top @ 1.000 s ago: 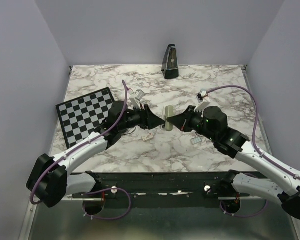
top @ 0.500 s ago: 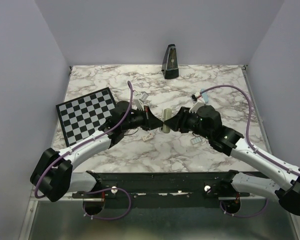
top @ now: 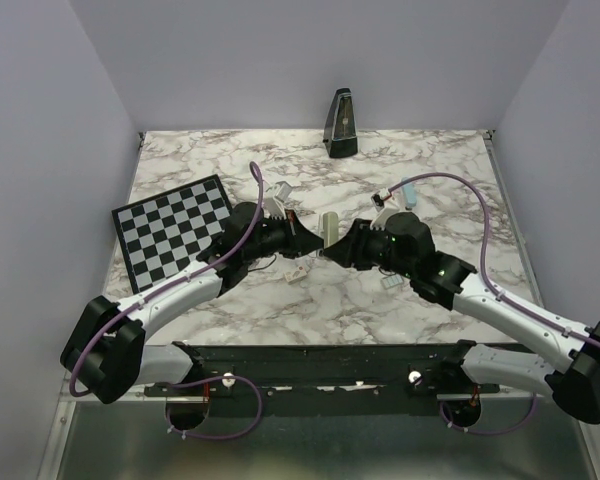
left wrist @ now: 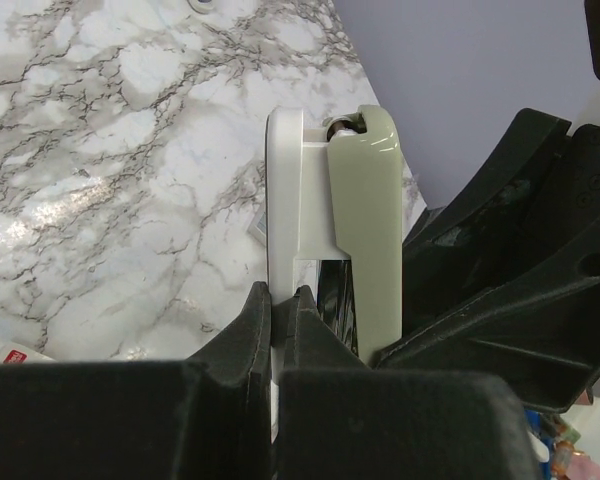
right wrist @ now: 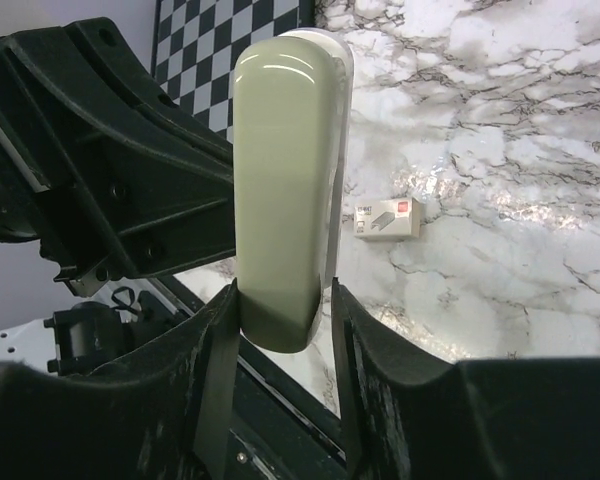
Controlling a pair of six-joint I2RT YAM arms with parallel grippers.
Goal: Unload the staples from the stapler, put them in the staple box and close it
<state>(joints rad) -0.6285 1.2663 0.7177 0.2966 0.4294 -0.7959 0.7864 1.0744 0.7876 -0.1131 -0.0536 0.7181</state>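
A: Left gripper [left wrist: 278,295] first. What is it doing?

B: It is pinching tight on the thin white base plate of the stapler [left wrist: 365,230], fingers [left wrist: 250,320] nearly meeting on it.

A: And where is the stapler?

B: It is hanging upright over mid-table [top: 430,170] between the two arms, near the middle from left to right, with its pale green top facing the right arm. At the far end the green top and white base are joining. Close to the left fingers a dark gap is showing between them. It is hanging above the marble, not resting on it.

A: Is the right gripper [right wrist: 280,300] taking hold?

B: Its fingers [right wrist: 215,330] are straddling the near end of the green top, one on each side, right against the edges. I cannot tell whether they are pressing or just flanking it.

A: What is lying around it?

B: A small white box with a red label [right wrist: 387,219] is lying on the marble just nearer than the stapler. A checkered board [top: 172,228] is sitting to the left, and a black metronome [top: 341,125] is standing at the far edge, well apart.
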